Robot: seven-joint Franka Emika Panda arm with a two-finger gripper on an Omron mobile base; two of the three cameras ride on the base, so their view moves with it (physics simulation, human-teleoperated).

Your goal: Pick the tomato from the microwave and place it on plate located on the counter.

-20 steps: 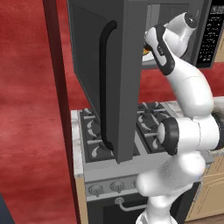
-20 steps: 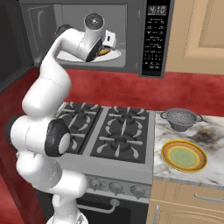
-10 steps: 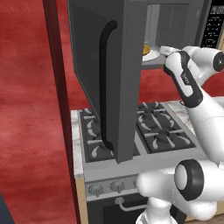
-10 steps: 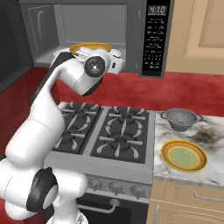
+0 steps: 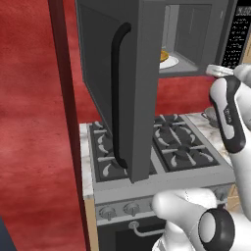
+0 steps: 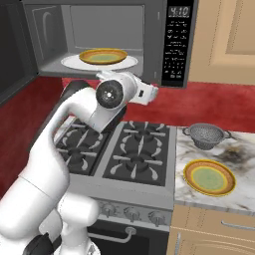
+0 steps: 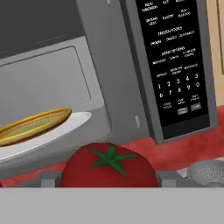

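The microwave (image 6: 124, 40) stood with its door (image 5: 117, 83) swung wide open, the long curved black handle (image 5: 116, 98) facing the left base camera. Inside its cavity a white turntable plate (image 6: 99, 62) carried a smaller dish with a yellow-orange rim (image 6: 103, 56). The gripper (image 7: 109, 175) was outside the microwave, just below and in front of the cavity's lower edge, near the button panel (image 6: 177, 45). In the hand view the tomato (image 7: 108, 165), red with a green star-shaped calyx, sat between the finger pads (image 7: 47, 178), which pressed against its two sides, so the claw was closed around it. The fingertips themselves were mostly hidden by the fruit, so how firm the grip was could only be judged roughly.

Below the microwave lay the black gas stove (image 6: 119, 149) with its grates. To the right of the stove, on the marbled counter (image 6: 219, 196), the plate (image 6: 209, 178) with the orange rim and pale green centre rested flat, well apart from the gripper. Behind that plate, nearer the red wall, stood a grey metal colander (image 6: 205, 135).
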